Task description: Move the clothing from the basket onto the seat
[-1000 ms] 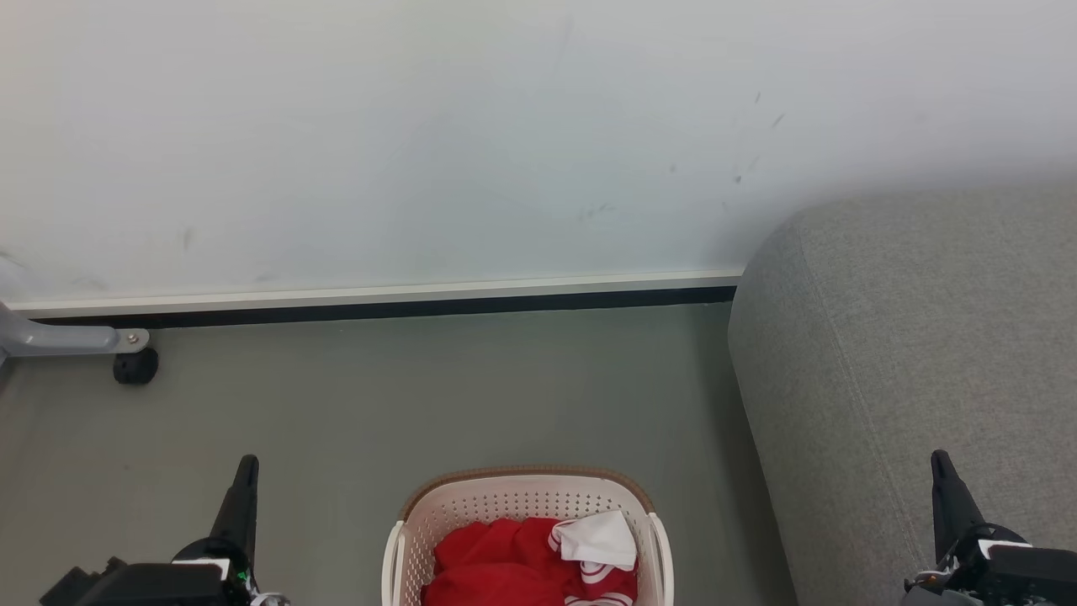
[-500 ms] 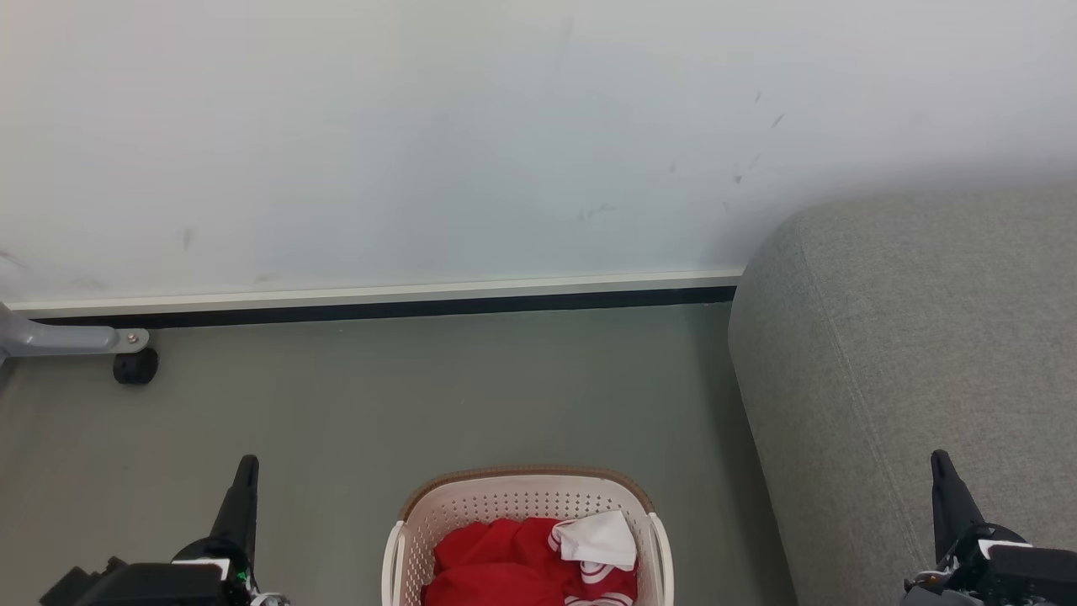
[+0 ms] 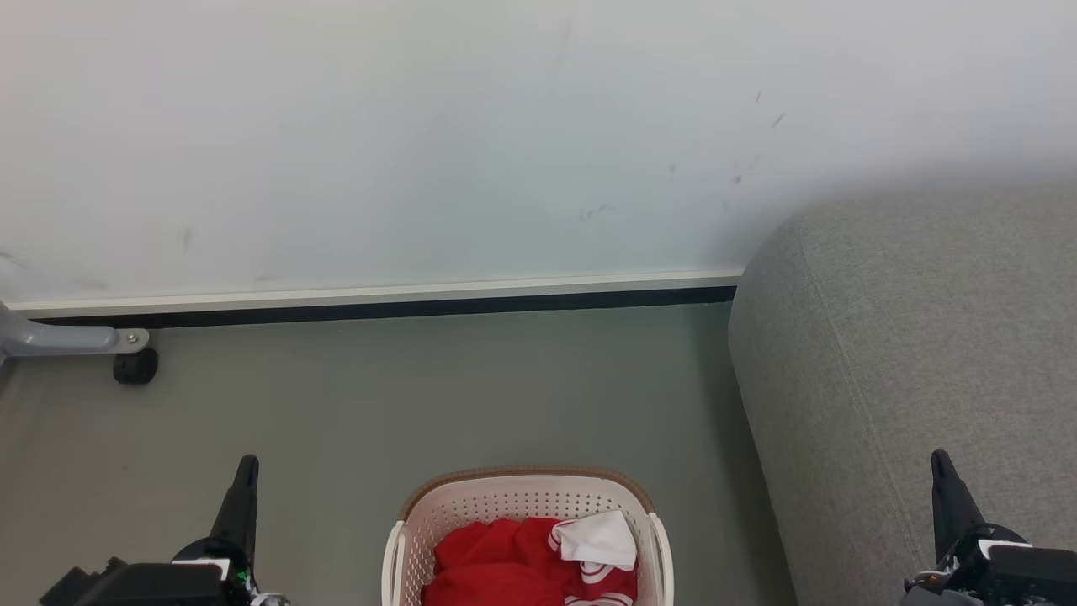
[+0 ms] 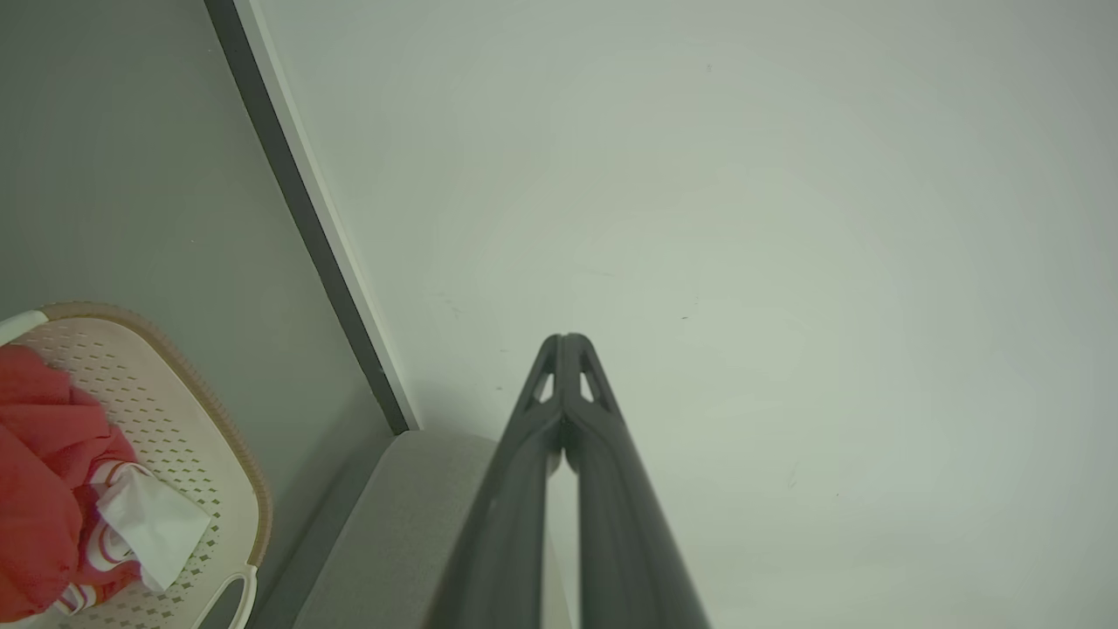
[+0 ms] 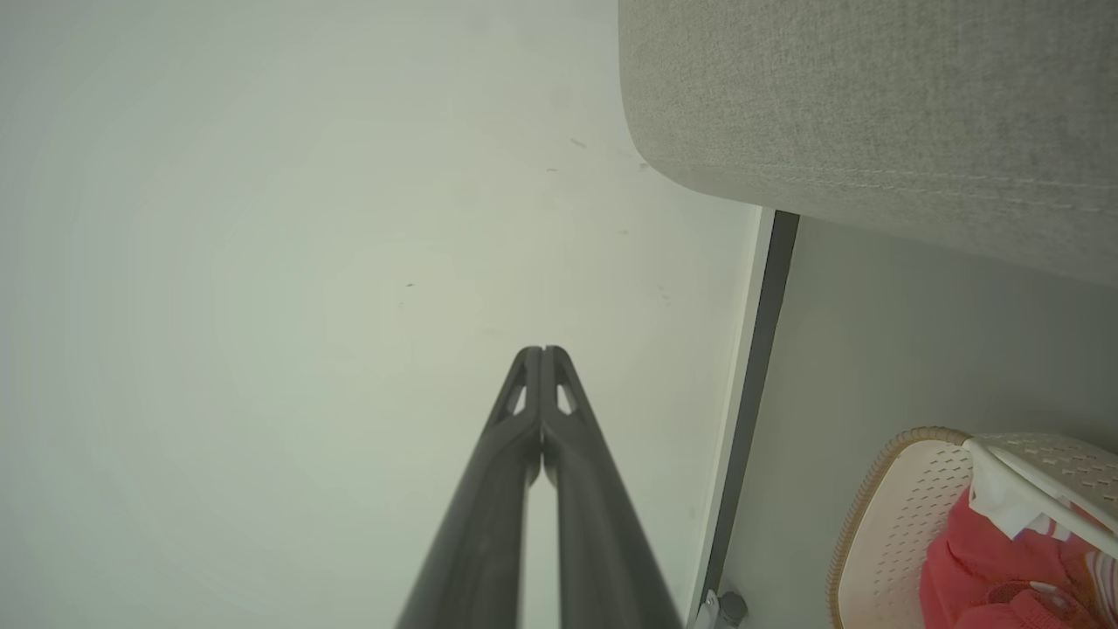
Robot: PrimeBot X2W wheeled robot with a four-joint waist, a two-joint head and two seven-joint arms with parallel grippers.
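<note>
Two long dark hands sit at the bottom of the head view, and both point up. The left hand [image 3: 246, 468] is at the lower left, over the plain grey-green floor [image 3: 421, 396]. The right hand [image 3: 941, 465] is at the lower right. In the left wrist view, the two fingers of the left hand [image 4: 566, 342] are pressed together at the tips and hold nothing. In the right wrist view, the right hand [image 5: 541, 354] is the same, with its fingers tight together and nothing in them.

Between the two hands, at the bottom middle, stands the small cream-white plastic basket [image 3: 522, 501]. It has little holes in its sides and a brown rim, and it stands on the floor. The soft red clothing [image 3: 492, 560] with white stripes and a white patch lies bunched up inside the basket. Both hands are apart from it.

Near the basket on the right is the big light-grey cloth seat [image 3: 909, 337], with a rounded corner and a stitched seam.

Farther back on the left, a grey metal leg with a small black wheel [image 3: 135, 366] rests on the floor. Behind it all, a black and white strip [image 3: 379, 301] runs along the foot of the pale white wall [image 3: 421, 126], which has a few small dark marks.
</note>
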